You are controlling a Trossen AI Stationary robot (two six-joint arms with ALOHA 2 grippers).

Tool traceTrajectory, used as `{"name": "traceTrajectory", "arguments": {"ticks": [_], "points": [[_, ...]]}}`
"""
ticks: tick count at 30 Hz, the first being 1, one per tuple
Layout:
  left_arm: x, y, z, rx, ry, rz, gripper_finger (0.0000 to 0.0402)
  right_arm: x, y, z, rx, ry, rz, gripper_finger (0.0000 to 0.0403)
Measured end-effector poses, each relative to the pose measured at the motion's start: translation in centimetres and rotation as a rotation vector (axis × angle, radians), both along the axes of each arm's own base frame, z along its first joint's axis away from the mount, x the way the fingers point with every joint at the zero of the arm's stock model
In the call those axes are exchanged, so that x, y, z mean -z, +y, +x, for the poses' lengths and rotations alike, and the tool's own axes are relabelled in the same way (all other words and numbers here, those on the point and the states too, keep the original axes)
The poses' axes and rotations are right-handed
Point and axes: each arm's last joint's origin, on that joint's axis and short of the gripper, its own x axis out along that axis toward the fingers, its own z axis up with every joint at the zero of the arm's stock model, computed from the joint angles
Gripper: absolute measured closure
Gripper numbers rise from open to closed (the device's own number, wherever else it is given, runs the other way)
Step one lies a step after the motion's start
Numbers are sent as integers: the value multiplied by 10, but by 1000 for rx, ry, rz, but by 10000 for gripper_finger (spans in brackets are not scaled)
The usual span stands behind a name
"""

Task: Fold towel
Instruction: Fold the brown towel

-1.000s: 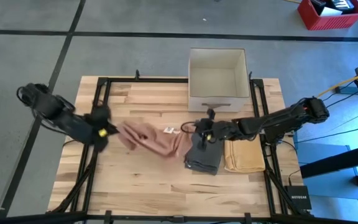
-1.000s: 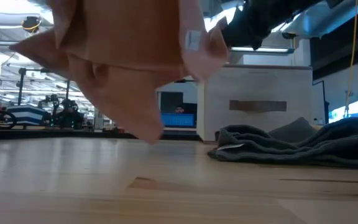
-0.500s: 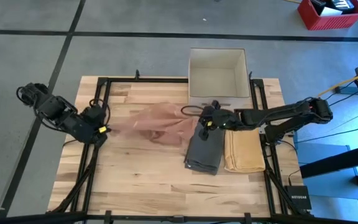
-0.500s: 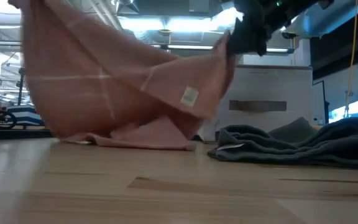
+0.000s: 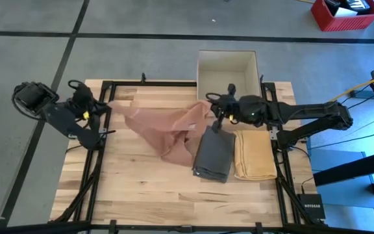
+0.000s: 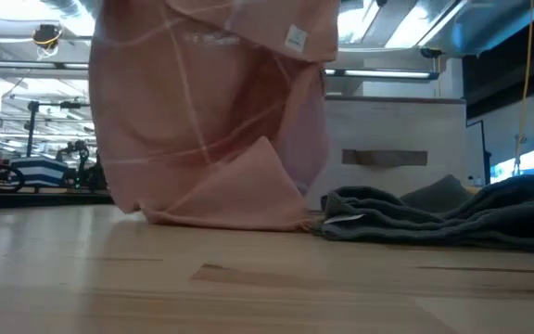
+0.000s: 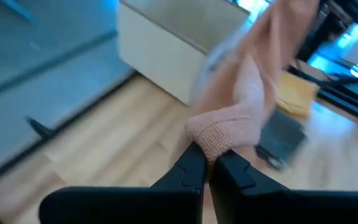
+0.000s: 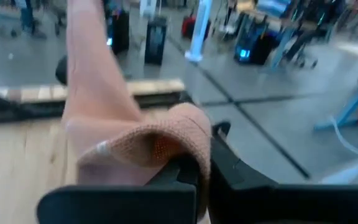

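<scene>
A pink towel [image 5: 167, 127] hangs spread between my two grippers above the middle of the table. Its lower edge [image 6: 221, 218] rests on the wood, and a small label [image 6: 295, 38] shows near its top. My left gripper [image 5: 106, 104] is shut on the towel's left end, over the table's far left part. My right gripper [image 5: 215, 118] is shut on the right end, just in front of the white box. In the wrist views the towel bunches at the left gripper [image 7: 207, 158] and at the right gripper [image 8: 204, 163]. My left gripper pinches a bunched upper corner of the towel [image 7: 224, 132] between its two fingers, coming from the table's left and slanting slightly down. The cloth runs away from it toward the other arm, mostly lifted. My right gripper pinches a folded-over lump of the towel's upper edge [image 8: 163, 142] between its fingers, several layers thick, coming nearly level from the table's right. The towel hangs below and runs off toward the left arm.
A white open box [image 5: 228, 81] stands at the far edge. A folded dark grey towel [image 5: 213, 157] and a folded yellow towel [image 5: 254, 160] lie side by side at the right. Bare wood lies at the near and left parts of the table.
Both grippers have risen and gone toward the table's far edge, staying shut. The towel, bunched low between them a second ago, has been drawn up and spread out. It now hangs as a sheet with only its lower edge on the table.
</scene>
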Motion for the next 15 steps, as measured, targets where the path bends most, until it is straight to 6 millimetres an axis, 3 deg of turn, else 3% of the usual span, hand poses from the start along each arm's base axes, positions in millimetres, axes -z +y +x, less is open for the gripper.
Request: {"name": "traceTrajectory", "arguments": {"ticks": [3,6,11,15], "points": [[5,0,3,-42,1,78,396,10,0,-2,9,87,43,393],[24,-7,12,-41,68,89,396,29,3,-2,-11,219,135,393],[76,-24,33,-47,234,70,396,91,24,1,-116,433,231,393],[121,-38,51,-46,312,73,396,141,37,-3,-151,490,219,393]]}}
